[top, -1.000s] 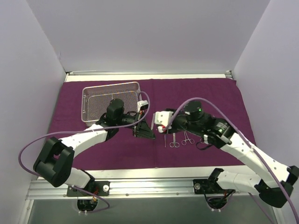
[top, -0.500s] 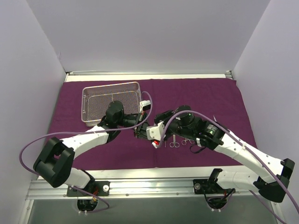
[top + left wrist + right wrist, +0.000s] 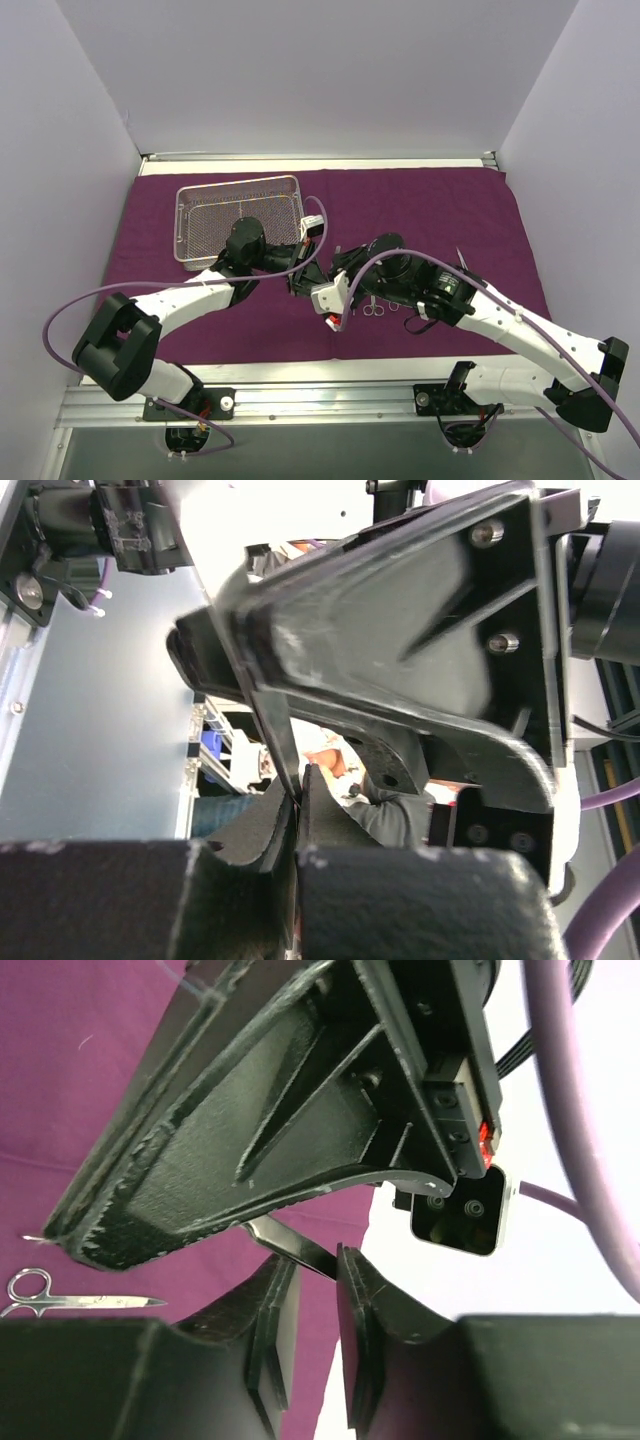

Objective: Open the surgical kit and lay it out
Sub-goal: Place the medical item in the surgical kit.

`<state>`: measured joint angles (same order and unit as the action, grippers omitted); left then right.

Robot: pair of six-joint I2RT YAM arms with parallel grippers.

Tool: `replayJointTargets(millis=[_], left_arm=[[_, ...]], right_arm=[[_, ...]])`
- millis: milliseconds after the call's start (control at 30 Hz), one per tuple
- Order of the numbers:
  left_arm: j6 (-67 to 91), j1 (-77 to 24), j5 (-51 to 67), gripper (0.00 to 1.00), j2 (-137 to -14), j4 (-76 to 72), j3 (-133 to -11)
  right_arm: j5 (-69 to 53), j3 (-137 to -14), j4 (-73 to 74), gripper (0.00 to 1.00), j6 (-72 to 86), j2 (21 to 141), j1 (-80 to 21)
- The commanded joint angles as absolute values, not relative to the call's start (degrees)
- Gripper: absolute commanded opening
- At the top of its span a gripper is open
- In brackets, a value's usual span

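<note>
From above, my left fingers [image 3: 300, 278] and right fingers [image 3: 330, 280] meet tip to tip over the middle of the purple cloth [image 3: 450, 210]. The mesh tray [image 3: 186, 225] lies behind my left fingers. The instruments laid out on the cloth [image 3: 373, 306] sit just beside my right fingers, on their outer side.

At my left wrist, the left fingers [image 3: 275, 825] are clenched on a slim steel instrument [image 3: 275, 740]. Its long axis runs straight out of the seam between them, towards the right arm's fingers filling the view ahead.

At my right wrist, the right fingers [image 3: 275, 1310] stand a little apart. The free end of the instrument [image 3: 290, 1245] slants down to the mouth of their gap and is not visibly pinched. A pair of scissors [image 3: 60, 1300] lies flat on the cloth, off to one side of them.

I judge this a hand-over: the right fingers are the nearer free pair and must close across that steel end before my left lets go.
</note>
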<state>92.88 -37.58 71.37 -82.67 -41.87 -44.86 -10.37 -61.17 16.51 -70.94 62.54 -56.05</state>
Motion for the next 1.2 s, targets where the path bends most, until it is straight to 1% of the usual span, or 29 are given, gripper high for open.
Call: replayJointTargets(millis=[0,67,100,133,200,233,267,300,333,367,400,433,467,533,633,700,733,767,833,867,900,933,967,1000,1033,1067,1100,1133,1167], left_arm=[[93.42,-38.06,71.98,0.02,-82.62,-47.55,-45.70],[93.95,-38.06,71.90,0.02,-83.05,-48.77,-45.70],[94.30,-38.06,71.98,0.03,-83.14,-48.87,-45.79],[94.65,-38.06,71.90,0.05,-83.49,-50.09,-45.70],[97.28,-37.97,71.81,0.14,-84.11,-52.90,-45.44],[98.08,-38.06,71.72,0.20,-84.89,-55.09,-45.27],[99.39,-37.80,71.72,0.36,-85.42,-56.15,-45.09],[100.36,-37.62,71.46,0.40,-86.21,-57.47,-44.91],[101.94,-37.36,71.37,0.44,-86.74,-62.35,-44.30],[103.87,-36.92,71.19,0.59,-87.44,-65.88,-43.95],[108.41,-35.43,70.84,0.68,-88.67,-69.40,-43.51],[110.28,-34.55,70.23,0.76,-89.20,-75.70,-42.55],[111.96,-33.41,70.22,0.95,-89.82,-78.55,-42.28],[114.78,-30.08,70.66,0.94,-90.70,-83.03,-41.75],[114.97,-24.90,72.24,0.94,-90.88,-83.41,-41.40],[111.11,-21.99,72.34,0.94,-90.18,-78.69,-40.87],[109.70,-18.75,72.25,0.94,-89.91,-76.84,-40.78],[105.69,-17.24,71.46,0.94,-89.48,-74.21,-40.96],[99.79,-14.95,70.14,0.94,-87.37,-62.54,-42.01],[90.27,-13.90,68.83,0.94,-85.45,-55.70,-44.53],[83.82,-13.80,68.21,0.94,-84.47,-37.01,-46.82],[75.84,-13.80,67.07,0.94,-83.68,-26.13,-49.63],[60.01,-13.62,65.23,0.94,-83.06,-14.36,-52.70],[53.24,-13.54,60.34,0.94,-82.88,6.21,-59.61],[47.00,-13.45,57.34,0.94,-83.23,14.24,-62.98],[37.45,-13.36,54.17,0.94,-84.54,21.81,-66.24],[34.40,-13.36,51.36,0.94,-85.16,31.80,-71.32],[31.84,-13.36,47.50,0.94,-85.60,34.95,-73.02],[28.77,-13.36,46.07,0.94,-86.21,37.33,-74.34]], right_arm=[[-10.28,-60.12,14.94,0.17,-72.33,61.52,-56.78],[-9.76,-59.42,13.98,0.16,-72.33,61.26,-56.78],[-9.76,-59.24,13.54,0.04,-71.81,61.09,-56.78],[-9.76,-59.24,13.27,0.00,-71.20,61.17,-56.78],[-9.67,-60.11,13.79,0.00,-69.97,62.13,-56.78],[-9.84,-60.55,14.49,0.00,-69.79,62.57,-56.78],[-9.93,-61.34,15.46,0.00,-69.52,62.93,-56.78],[-10.28,-61.70,15.56,0.00,-69.09,63.28,-56.78],[-10.81,-61.70,15.64,0.00,-68.39,63.28,-56.69],[-11.07,-61.61,16.08,0.00,-68.29,63.11,-56.52],[-11.34,-61.18,16.34,0.00,-68.29,62.67,-56.43],[-11.60,-61.00,16.61,0.00,-67.51,62.49,-56.25],[-11.95,-60.65,17.05,0.00,-66.80,62.23,-56.16],[-12.39,-59.86,17.75,0.00,-64.18,61.70,-55.72],[-13.71,-59.15,18.71,0.00,-60.13,61.44,-54.41],[-15.02,-58.71,18.90,0.00,-54.08,61.44,-53.62],[-15.46,-58.10,18.55,0.00,-51.27,61.52,-52.31],[-16.16,-57.92,18.81,0.00,-45.85,61.87,-51.60],[-16.70,-57.57,16.81,0.00,-37.92,62.49,-48.45],[-17.40,-57.48,16.27,0.00,-29.79,63.53,-47.04],[-19.84,-57.74,16.09,0.00,-26.05,64.24,-45.80],[-20.12,-58.01,15.47,0.00,-22.19,65.21,-44.05],[-19.52,-58.88,15.47,0.00,-17.97,67.74,-43.34],[-18.82,-59.58,15.56,0.00,-10.27,69.16,-42.55],[-19.16,-60.37,16.60,0.00,-6.80,70.91,-41.67],[-19.51,-62.12,17.13,0.00,-3.29,74.41,-39.83],[-19.51,-62.92,17.49,0.00,4.58,76.18,-38.94],[-19.25,-63.80,19.06,0.00,7.88,78.03,-38.24],[-18.90,-64.50,19.51,0.00,11.30,81.27,-37.10]])
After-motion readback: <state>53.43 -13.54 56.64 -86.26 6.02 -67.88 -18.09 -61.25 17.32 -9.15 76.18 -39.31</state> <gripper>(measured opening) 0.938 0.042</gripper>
